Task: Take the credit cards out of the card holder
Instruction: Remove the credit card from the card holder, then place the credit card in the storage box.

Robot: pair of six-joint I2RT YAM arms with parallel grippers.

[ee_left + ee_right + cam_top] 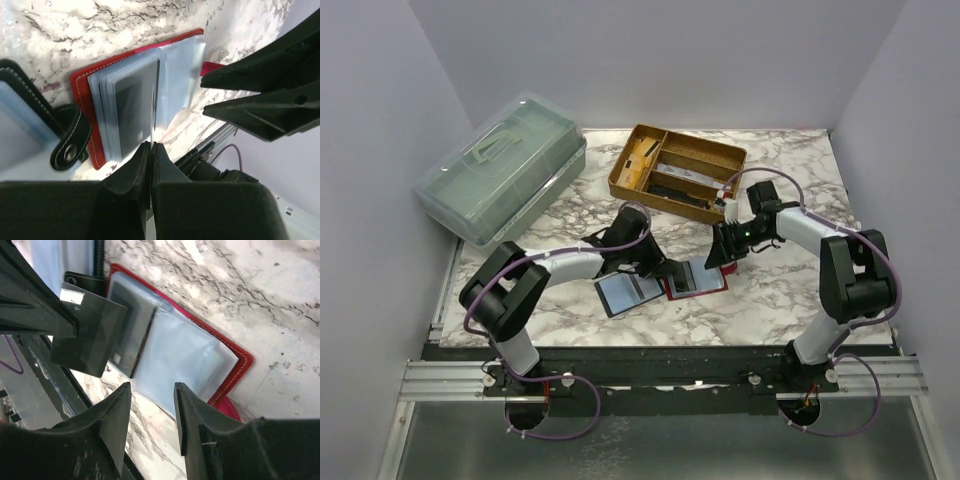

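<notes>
I have the left gripper [151, 145] pinched tight on a dark card [90, 335], gripped by one edge. The left wrist camera sees that card edge-on as a thin line running up from the fingertips. It sits at the left edge of the red holder [698, 283], which lies open on the marble table [790, 180], in the middle towards the near side. From the right wrist view the card overlaps the corner of the holder's clear sleeves [175, 355]; I can't tell whether it is fully free of them. A second card [132, 110] sits inside one of the sleeves.

The right gripper [150, 410] is at the holder's right side, its jaws parted by a narrow gap, with the edge of the sleeves showing between the fingers. I can't tell if they touch the plastic.

An open black wallet [628, 293] lies just left of the holder, with its snap strap [70, 145] at the holder's edge. Far behind sits a wooden tray [677, 170], and a green lidded box [505, 165] at far left.
</notes>
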